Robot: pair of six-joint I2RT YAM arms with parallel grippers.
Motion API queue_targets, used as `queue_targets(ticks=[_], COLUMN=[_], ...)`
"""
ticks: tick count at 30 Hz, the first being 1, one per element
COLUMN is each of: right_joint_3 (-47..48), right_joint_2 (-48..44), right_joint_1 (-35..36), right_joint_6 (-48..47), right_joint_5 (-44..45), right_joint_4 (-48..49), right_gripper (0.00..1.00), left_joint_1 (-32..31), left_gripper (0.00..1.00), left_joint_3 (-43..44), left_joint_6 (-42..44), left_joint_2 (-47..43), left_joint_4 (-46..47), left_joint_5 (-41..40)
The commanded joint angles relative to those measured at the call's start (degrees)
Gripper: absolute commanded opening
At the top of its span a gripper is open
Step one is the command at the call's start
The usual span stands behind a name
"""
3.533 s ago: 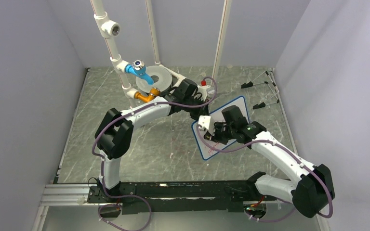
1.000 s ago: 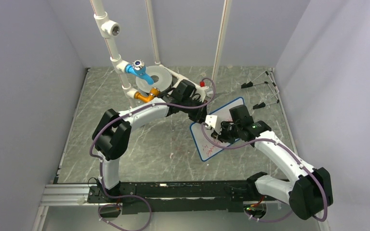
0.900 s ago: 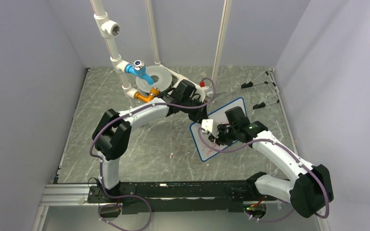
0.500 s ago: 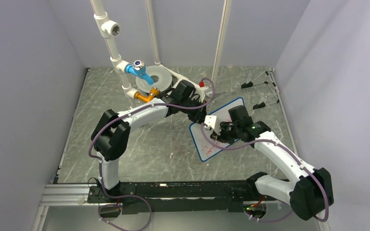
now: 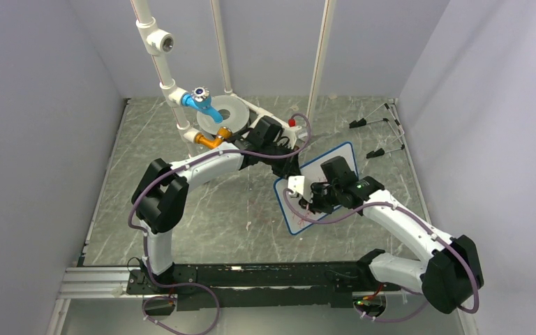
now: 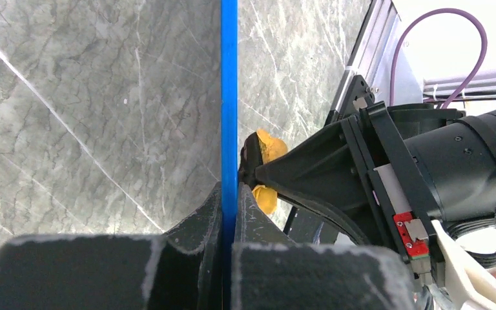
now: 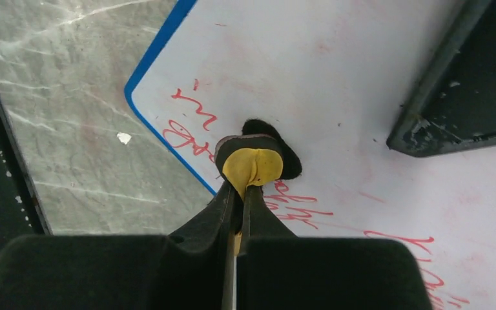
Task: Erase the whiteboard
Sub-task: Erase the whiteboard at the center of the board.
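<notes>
The whiteboard [image 5: 343, 155] is a white board with a blue rim, held tilted at mid-table. Red handwriting [image 7: 190, 126] remains near its lower-left corner and along the near side. My left gripper [image 5: 287, 166] is shut on the board's far-left rim; in the left wrist view the rim [image 6: 229, 90] runs edge-on between the jaws of that gripper [image 6: 229, 194]. My right gripper [image 7: 239, 190] is shut on a small yellow eraser [image 7: 253, 166] whose black felt presses on the board's face [image 7: 336, 71]. From above, the right gripper [image 5: 313, 201] sits over the board's lower-left half.
White pipes with a blue valve [image 5: 202, 102] and a round grey disc [image 5: 227, 110] stand at the back. Black clips [image 5: 373, 123] lie at the back right. A metal rail [image 5: 98, 283] runs along the near edge. Grey walls close in both sides.
My right gripper has slid the eraser back and forth over the board, ending a little further left toward its lower-left corner. The left gripper keeps its hold on the rim.
</notes>
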Motion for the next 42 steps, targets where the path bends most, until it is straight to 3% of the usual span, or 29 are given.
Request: queue_targets(ticks=[1,5,10,14,19,25,29,33,38,42], right_joint_3=[1.19,1.22,0.49,1.18,2.21,2.28,1.42,1.64,2.33,2.95], right_joint_2=[0.02,-2.89,-2.24,-1.69,-2.3,-3.17,-3.05,-3.07,-2.84,-2.36], right_joint_1=[-0.98,-7.99,-8.76,-8.32,-2.82,-6.75,-8.48,-8.75,-5.64,-4.67], right_joint_6=[4.55,10.13,10.66,7.41,4.18,14.09,14.71,12.47,4.97,8.16], right_joint_5=[3.38,9.86,12.71,5.27,-3.48,11.11,15.48,12.0,-5.31,-2.37], right_joint_4=[6.29,13.43,14.64,10.15,5.62,15.67,17.25,14.94,5.04,8.13], right_gripper=[0.0,0.0,0.0,0.0,0.0,0.0,0.0,0.0,0.0,0.0], left_joint_1=[-0.9,-0.87,-0.88,-0.84,-0.93,-1.01,-1.04,-1.05,-1.06,-1.03], left_gripper=[0.0,0.0,0.0,0.0,0.0,0.0,0.0,0.0,0.0,0.0], left_joint_3=[-0.12,0.17,0.47,0.29,0.47,0.06,0.29,0.02,0.43,0.3], left_joint_6=[0.37,0.26,0.58,0.49,0.34,0.25,0.55,0.78,0.58,0.86], left_joint_2=[-4.3,-3.76,-3.48,-3.56,-3.39,-3.72,-3.6,-3.87,-3.22,-3.56], left_joint_4=[3.86,4.12,3.66,4.05,3.99,4.4,4.0,4.09,4.3,4.0], left_joint_5=[5.18,5.76,5.93,5.81,5.99,6.16,6.38,6.35,6.81,6.64])
